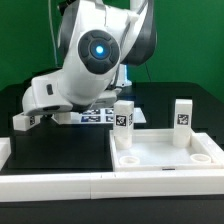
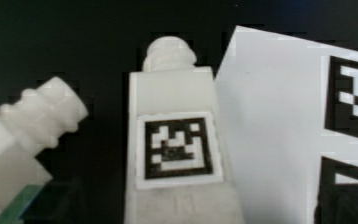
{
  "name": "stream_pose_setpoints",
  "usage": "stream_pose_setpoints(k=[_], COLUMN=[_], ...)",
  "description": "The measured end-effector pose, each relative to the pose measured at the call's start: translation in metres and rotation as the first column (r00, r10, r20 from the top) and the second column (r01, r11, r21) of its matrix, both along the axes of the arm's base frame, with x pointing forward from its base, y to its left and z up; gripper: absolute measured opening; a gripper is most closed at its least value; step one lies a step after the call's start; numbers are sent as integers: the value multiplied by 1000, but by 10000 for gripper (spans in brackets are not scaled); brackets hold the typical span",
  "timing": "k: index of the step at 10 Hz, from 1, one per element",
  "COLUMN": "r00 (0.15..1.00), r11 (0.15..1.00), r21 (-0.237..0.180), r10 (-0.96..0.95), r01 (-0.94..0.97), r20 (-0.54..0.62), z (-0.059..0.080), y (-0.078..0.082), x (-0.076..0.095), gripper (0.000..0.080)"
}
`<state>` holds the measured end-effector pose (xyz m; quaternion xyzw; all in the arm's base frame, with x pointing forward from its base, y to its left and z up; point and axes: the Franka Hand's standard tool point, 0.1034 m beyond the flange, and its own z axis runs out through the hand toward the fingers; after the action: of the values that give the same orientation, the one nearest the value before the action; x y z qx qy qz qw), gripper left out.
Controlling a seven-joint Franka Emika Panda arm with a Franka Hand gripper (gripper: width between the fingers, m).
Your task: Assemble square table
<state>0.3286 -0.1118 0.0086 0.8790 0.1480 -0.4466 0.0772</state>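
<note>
The top (image 1: 160, 153) sat at the exterior view's lower right. A first leg (image 1: 123, 115) and a second leg (image 1: 183, 112) stood upright in it, apparently fitted. A third leg (image 2: 176, 130) and a fourth leg (image 2: 30, 115) lay loose on the worktop (image 1: 60, 152) beside the marker board (image 2: 291, 90), so I judged the job half done. I could not tell the state of my gripper.

Two legs (image 1: 123, 116) (image 1: 183, 113) stand upright (tags showing) on the square top (image 1: 165, 160).

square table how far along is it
Done: one leg and a second leg stand upright at the far corners of the tabletop. In hand: nothing that shows. Left: a third leg lying beside the marker board, a fourth leg next to it.
</note>
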Motion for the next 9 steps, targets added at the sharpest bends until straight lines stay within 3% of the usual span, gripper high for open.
stream_pose_setpoints(k=[2, 3, 5, 6, 7, 9], r00=[999, 999, 999, 999, 999, 999], r11=[999, 999, 999, 999, 999, 999], r21=[45, 43, 44, 44, 44, 44], r10=[30, 30, 31, 31, 31, 31], r01=[-29, -29, -30, -30, -30, -30], r20=[-16, -16, -16, -16, -17, -17], z=[-1, -1, -1, -1, -1, -1], y=[-2, -2, -1, -1, -1, -1], x=[-1, -1, -1, -1, -1, -1], gripper=[648, 648, 391, 391, 288, 288])
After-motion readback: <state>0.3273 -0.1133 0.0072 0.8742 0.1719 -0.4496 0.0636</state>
